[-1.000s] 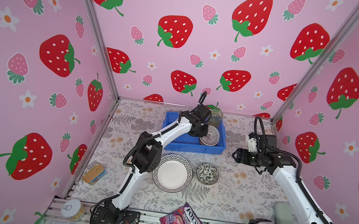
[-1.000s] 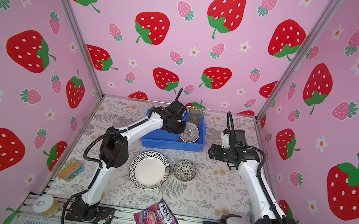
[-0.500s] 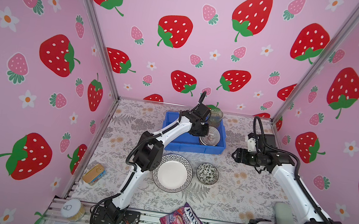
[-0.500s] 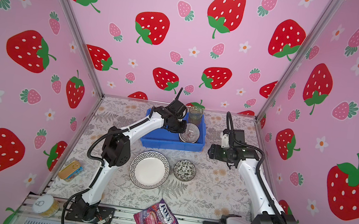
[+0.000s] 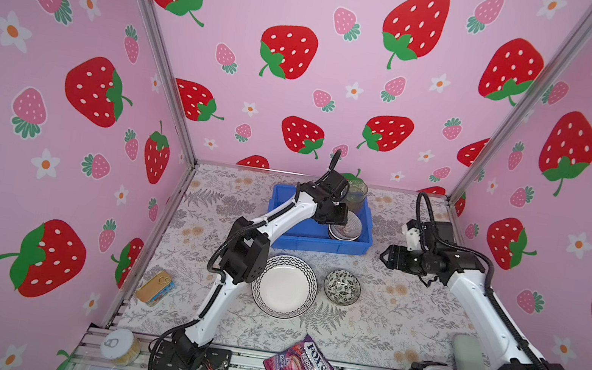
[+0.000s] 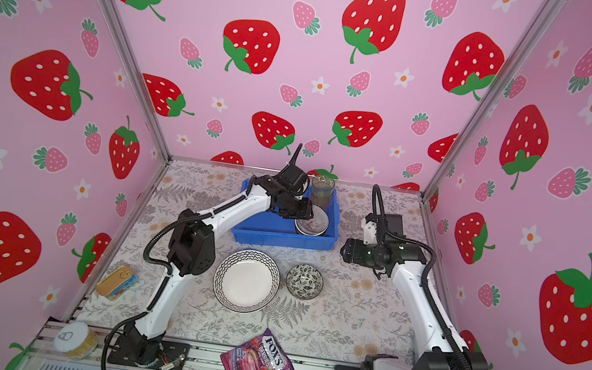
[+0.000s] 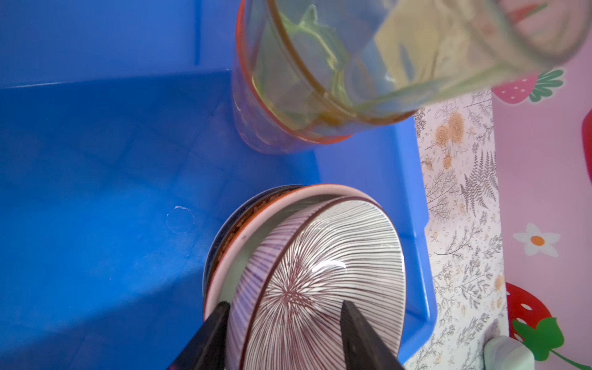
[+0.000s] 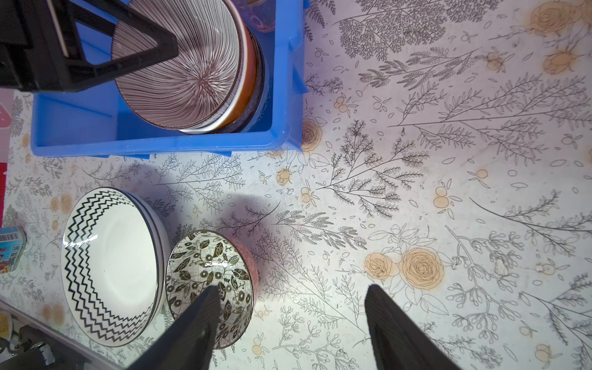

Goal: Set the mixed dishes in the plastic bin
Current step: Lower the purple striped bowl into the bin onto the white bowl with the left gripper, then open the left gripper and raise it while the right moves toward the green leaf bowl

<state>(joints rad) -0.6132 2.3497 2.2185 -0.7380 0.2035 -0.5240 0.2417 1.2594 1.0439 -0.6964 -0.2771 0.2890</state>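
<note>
One blue bin (image 5: 317, 244) stands directly under the left claw (image 7: 286, 336). It holds a stack of three nested bowls (image 8: 243, 105), the striped bowl (image 7: 317, 272) topmost, and a nested stack of tinted glasses (image 7: 304, 80), at least two, just beyond the claw in the bin's far corner. Outside the bin, nearer the front than either claw, one zigzag-rimmed plate (image 5: 284, 285) and one leaf-patterned bowl (image 5: 341, 292) lie just beside each other. One candy bag (image 5: 300, 369), one white-lidded jar (image 5: 119, 344) and one tin (image 5: 155, 286) lie well apart from both claws. Since a second ago the left claw's jaws have parted: they now stand wide on either side of the striped bowl's wall, one outside and one inside, clamping nothing, and the bowl rests on the stack. Nothing else has shifted. The left arm rises from the front rail, bends at a high elbow beside the plate and reaches forward, its claw pointing down into the bin. The right arm leans in from its side, and the right claw (image 8: 288, 320) hovers over bare tabletop (image 8: 416, 160) just beside the bin's near corner, jaws spread and empty.
</note>
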